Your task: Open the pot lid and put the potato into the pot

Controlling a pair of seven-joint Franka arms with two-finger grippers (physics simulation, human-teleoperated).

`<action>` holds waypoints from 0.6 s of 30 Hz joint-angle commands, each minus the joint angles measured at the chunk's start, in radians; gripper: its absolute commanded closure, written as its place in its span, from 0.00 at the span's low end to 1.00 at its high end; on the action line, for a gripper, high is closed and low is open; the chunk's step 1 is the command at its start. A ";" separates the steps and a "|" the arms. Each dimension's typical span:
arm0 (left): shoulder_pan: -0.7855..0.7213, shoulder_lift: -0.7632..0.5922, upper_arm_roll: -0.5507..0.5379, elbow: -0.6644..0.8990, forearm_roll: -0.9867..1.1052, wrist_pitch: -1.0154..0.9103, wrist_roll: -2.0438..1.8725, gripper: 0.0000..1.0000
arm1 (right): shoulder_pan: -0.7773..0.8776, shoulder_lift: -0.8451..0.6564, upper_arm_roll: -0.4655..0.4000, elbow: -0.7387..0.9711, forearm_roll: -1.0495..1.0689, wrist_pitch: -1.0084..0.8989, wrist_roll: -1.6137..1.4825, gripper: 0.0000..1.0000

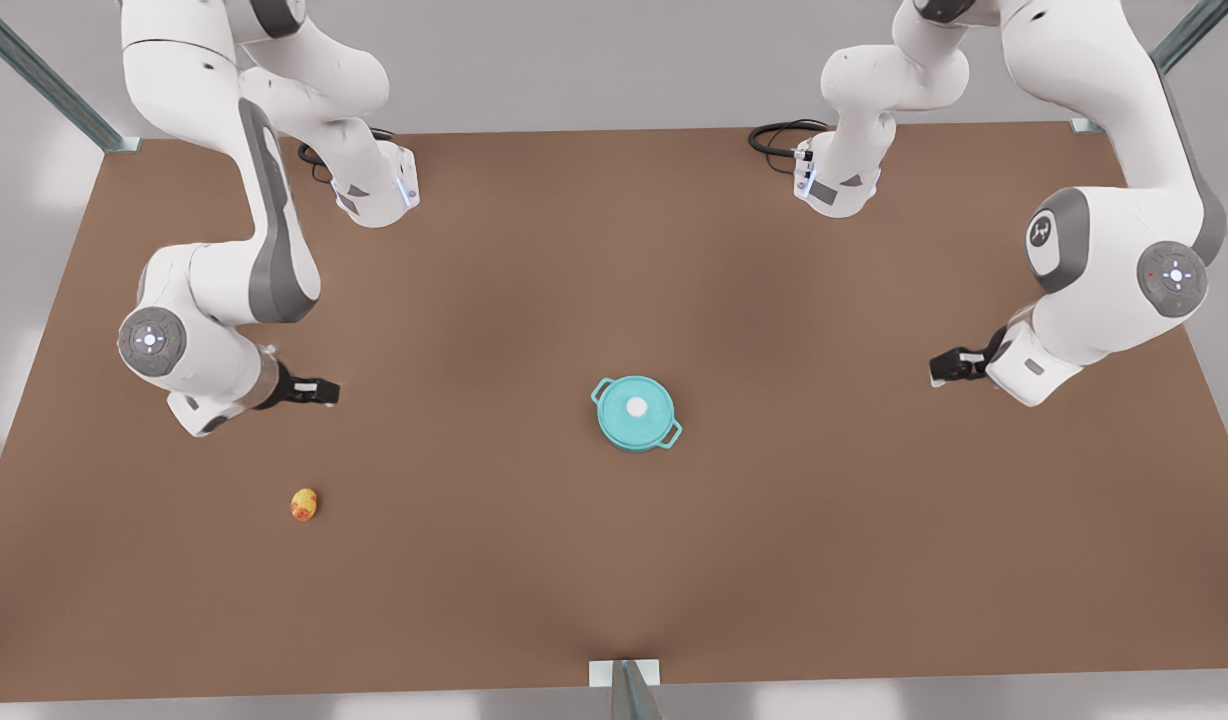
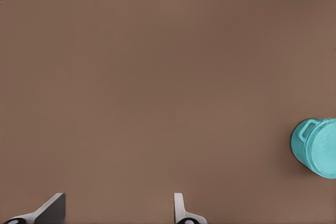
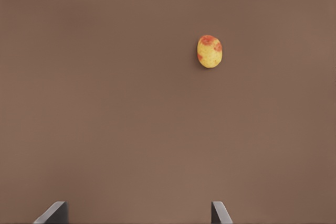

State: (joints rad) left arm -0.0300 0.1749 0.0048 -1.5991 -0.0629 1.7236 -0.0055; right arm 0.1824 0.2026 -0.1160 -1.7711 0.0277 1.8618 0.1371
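Note:
The teal pot (image 1: 668,436) stands mid-table with its lid (image 1: 622,417) on and the white knob (image 1: 636,406) at the centre. The potato (image 1: 304,504), yellow with red blotches, lies on the table toward the front view's left. My right gripper (image 1: 312,392) hovers open a short way behind the potato (image 3: 210,51). My left gripper (image 1: 946,367) hangs open at the front view's right, far from the pot (image 2: 299,145), whose edge and one loop handle (image 2: 308,128) I see. Both pairs of fingers (image 2: 52,208) (image 3: 219,213) are empty.
The brown table (image 1: 614,250) stretches wide around the pot. Both arm bases and black cables (image 1: 779,135) sit at the back edge. A metal bracket (image 1: 624,675) sits at the front edge, and frame posts stand at the back corners.

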 commanded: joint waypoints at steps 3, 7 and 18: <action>-0.033 0.037 -0.011 0.053 -0.002 0.048 0.022 0.00 | -0.011 0.044 -0.005 -0.001 0.003 0.287 0.125 0.00; -0.125 0.034 -0.213 0.122 -0.014 0.013 -0.229 0.00 | -0.034 0.159 -0.002 0.002 -0.005 0.422 0.124 0.00; -0.487 0.417 -0.270 0.297 0.172 0.131 -1.070 0.00 | -0.221 0.391 0.137 0.019 -0.026 0.634 0.072 0.00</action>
State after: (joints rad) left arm -0.5043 0.5789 -0.2652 -1.3035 0.0711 1.7929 -0.4190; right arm -0.0276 0.5833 0.0153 -1.7548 0.0090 2.4028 0.2069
